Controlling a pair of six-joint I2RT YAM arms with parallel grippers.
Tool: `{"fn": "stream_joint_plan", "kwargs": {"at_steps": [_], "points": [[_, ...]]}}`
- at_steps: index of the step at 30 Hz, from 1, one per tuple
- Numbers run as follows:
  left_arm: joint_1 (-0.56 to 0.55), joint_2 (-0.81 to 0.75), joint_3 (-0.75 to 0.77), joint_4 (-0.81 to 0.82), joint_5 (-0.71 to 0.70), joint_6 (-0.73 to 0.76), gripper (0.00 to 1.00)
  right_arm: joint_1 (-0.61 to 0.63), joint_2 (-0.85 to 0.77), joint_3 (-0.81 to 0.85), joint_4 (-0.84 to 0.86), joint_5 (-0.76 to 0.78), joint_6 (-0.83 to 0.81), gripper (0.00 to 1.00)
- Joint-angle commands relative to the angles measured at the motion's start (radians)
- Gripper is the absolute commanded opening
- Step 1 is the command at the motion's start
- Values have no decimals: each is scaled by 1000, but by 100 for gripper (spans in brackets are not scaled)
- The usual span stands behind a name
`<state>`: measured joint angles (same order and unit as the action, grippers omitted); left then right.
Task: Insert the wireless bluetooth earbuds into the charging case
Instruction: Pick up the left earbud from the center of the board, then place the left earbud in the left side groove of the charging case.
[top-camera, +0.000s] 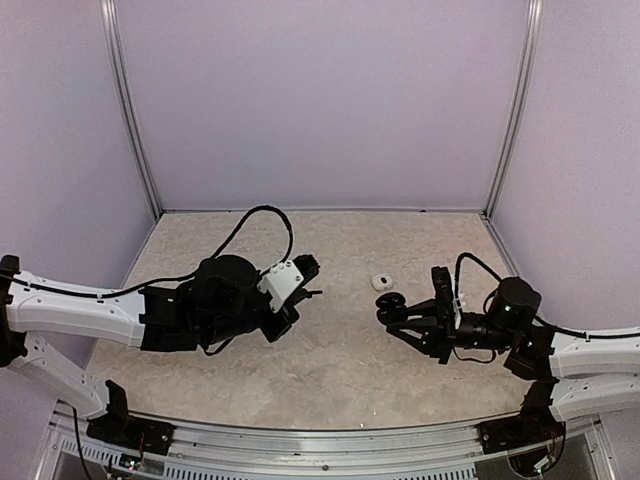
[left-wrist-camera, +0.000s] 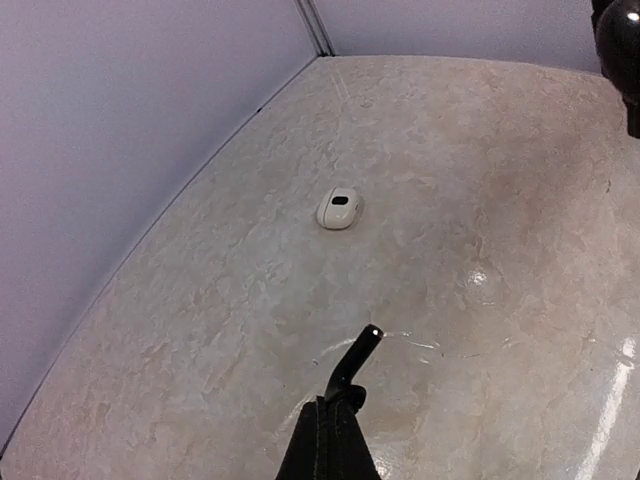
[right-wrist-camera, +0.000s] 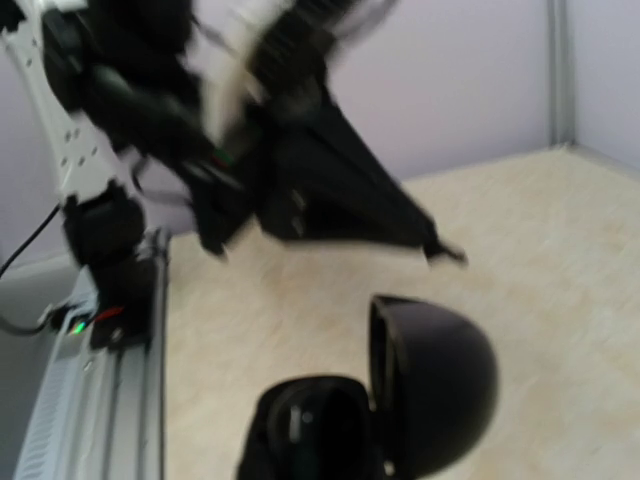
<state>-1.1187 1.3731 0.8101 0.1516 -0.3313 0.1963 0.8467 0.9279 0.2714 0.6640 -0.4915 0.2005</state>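
The step in hand looks to be bringing an earbud to the open black case (right-wrist-camera: 430, 385). To do it well, the right claw (top-camera: 398, 318) should hold that case steady with its open base facing the other arm. The left claw (left-wrist-camera: 368, 335) should come in slowly and line its tip up over a free pocket. It should part its fingers only once the bud sits down in the pocket, because so small a piece would likely skip off across the table (left-wrist-camera: 480, 180). The right claw is closed around the black case, whose lid stands hinged open. The left claw is pinched fully together. A pale speck (left-wrist-camera: 372, 329) shows at its very tip; it is only a glint of light, not an earbud. No earbud can be made out on the table, and the right wrist view is too blurred to show whether the case's pockets are filled. From above, the black case lies to the right of the left claw's tip, with bare table between them. A small white case (left-wrist-camera: 338, 208), lying flat, sits just behind the black one.
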Motion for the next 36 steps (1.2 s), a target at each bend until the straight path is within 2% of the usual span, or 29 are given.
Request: {"fn": "stream_joint_plan", "kwargs": {"at_steps": [1,8,15,22,36], "points": [[-108,-56,68,-209,-187,230,0,-9,47,56,-52,-103,28,0],[-265,-92,147,-325,-299,421,0,-9,124,112,-82,-223,45,0],[-351,-72,208,-382,-332,521,0,-7,224,174,-113,-295,101,0],[-387,-19,260,-402,-332,572,0,11,282,223,-145,-296,150,0],[-389,66,288,-397,-351,598,0,103,347,267,-159,-237,230,0]]}}
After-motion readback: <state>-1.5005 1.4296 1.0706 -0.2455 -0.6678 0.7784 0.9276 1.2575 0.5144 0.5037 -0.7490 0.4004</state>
